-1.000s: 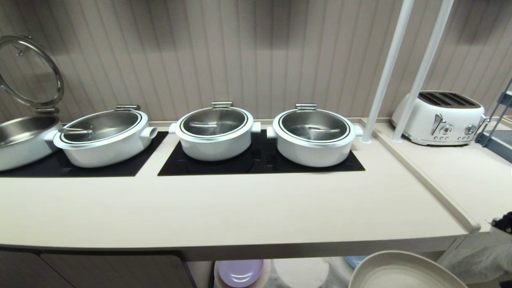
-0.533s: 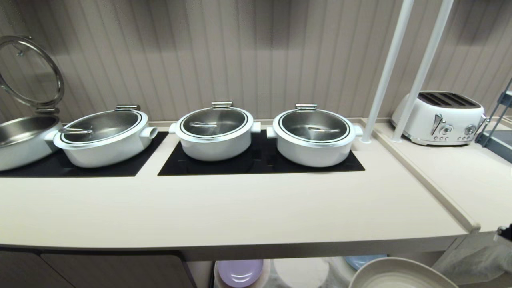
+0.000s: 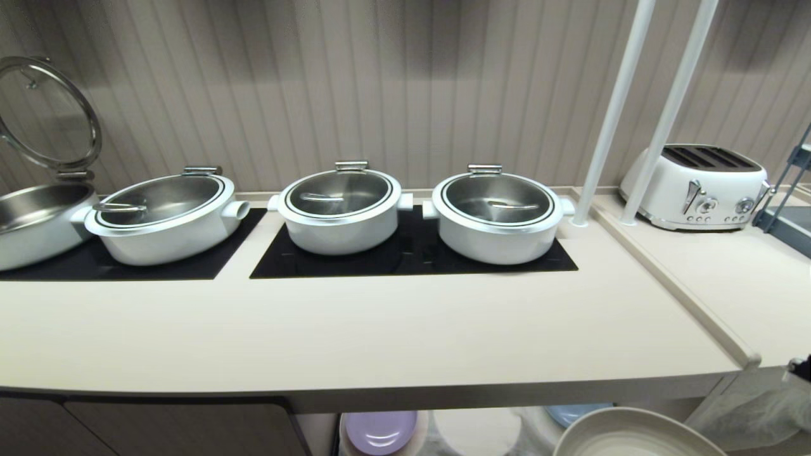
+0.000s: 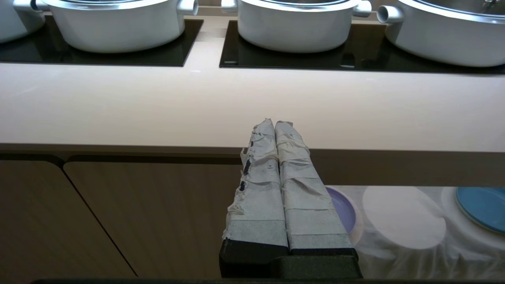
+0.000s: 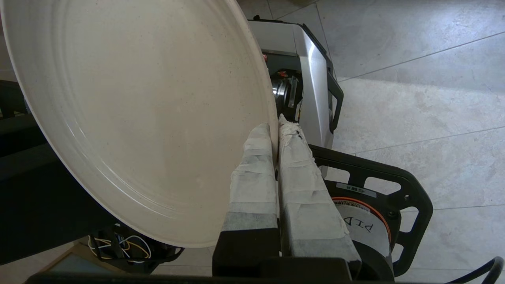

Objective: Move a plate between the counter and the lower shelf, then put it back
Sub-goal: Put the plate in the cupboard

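My right gripper is shut on the rim of the cream-beige plate, one taped finger on each face. The plate is tilted and held in the air over the floor and the robot's base. In the head view the plate shows at the bottom right, below and in front of the counter edge. The lower shelf lies under the counter, with white cloth over round pads. My left gripper is shut and empty, parked in front of the counter's front edge.
A lilac plate and a blue plate rest on the shelf cloth. Three lidded white pots stand on black panels, with an open pot at far left. Two white poles and a toaster stand at right. Brown cabinet doors sit left of the shelf.
The plate has sunk a little in the head view, and the bit of my right arm at the right edge has dropped with it. The left arm has not moved.
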`<state>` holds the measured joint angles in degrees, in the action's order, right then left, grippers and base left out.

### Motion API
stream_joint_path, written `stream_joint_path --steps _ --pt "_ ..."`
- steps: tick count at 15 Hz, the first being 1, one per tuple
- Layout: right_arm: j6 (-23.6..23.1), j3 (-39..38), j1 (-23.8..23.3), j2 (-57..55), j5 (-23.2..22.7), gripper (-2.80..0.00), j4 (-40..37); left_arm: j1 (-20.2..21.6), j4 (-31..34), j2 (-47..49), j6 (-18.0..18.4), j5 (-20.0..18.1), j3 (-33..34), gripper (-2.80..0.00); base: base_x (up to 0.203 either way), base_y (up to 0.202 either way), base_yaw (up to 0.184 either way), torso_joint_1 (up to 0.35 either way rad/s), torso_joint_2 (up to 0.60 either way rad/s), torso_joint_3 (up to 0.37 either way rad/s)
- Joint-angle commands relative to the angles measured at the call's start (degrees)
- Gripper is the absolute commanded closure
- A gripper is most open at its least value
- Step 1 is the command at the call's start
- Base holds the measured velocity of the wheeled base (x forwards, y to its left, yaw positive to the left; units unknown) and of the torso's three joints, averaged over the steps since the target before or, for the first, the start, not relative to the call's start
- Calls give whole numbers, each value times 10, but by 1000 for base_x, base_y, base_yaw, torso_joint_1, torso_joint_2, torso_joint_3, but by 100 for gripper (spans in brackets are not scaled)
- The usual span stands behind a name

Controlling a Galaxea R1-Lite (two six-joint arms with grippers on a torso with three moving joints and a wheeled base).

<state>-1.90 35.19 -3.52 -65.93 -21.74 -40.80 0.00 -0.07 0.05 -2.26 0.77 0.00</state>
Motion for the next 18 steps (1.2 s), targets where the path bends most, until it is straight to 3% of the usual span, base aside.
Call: stream_joint_path --steps 1,18 --pt "0 0 0 -3 -1 0 -2 0 0 0 -1 0 0 0 0 0 0 0 0 0" --pt "1 1 0 -3 -2 0 -3 0 0 0 -1 0 0 0 0 0 0 0 0 0"
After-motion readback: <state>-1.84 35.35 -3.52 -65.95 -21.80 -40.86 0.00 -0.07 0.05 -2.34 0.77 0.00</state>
